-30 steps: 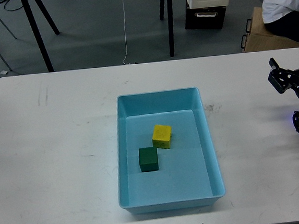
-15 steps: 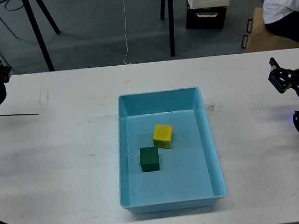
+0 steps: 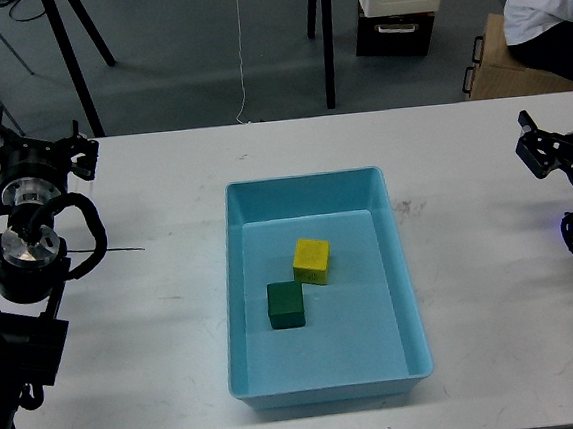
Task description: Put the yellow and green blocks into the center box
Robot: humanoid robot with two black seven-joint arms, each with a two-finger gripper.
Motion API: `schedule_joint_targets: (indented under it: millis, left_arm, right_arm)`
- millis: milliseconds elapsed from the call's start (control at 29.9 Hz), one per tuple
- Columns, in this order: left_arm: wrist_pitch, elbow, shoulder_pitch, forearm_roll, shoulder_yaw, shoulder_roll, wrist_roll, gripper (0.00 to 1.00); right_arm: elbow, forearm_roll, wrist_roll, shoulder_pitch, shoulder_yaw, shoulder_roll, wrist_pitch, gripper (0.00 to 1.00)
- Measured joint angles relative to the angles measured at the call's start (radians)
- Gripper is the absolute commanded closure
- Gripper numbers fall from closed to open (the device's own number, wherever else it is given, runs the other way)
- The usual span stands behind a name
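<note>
Left gripper point(image 3: 30, 149): at the table's far left edge, empty, fingers spread apart.
Right gripper point(image 3: 561, 140): at the far right edge, nothing held; gap between the fingers, cannot tell.
Yellow block point(image 3: 312, 260): inside the light blue box point(image 3: 411, 304), near its middle.
Green block point(image 3: 285, 305): in the same box, touching the yellow block's near-left corner.
White table point(image 3: 158, 346): carries the box, centred between both arms.

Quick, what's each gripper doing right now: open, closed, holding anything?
Left gripper: open, empty, at the table's left edge.
Right gripper: open, empty, at the right edge.
Yellow block and green block lie in the box.
</note>
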Motion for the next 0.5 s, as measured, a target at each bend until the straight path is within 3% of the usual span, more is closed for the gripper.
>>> schedule_joint_targets:
  millis: [502]
  left_arm:
    - [-0.238,0.008,0.089,-0.001,0.007,-0.048,0.011,0.00]
  right_arm:
    - [-0.001,-0.001,0.000,0.002,-0.004,0.009,0.000,0.01]
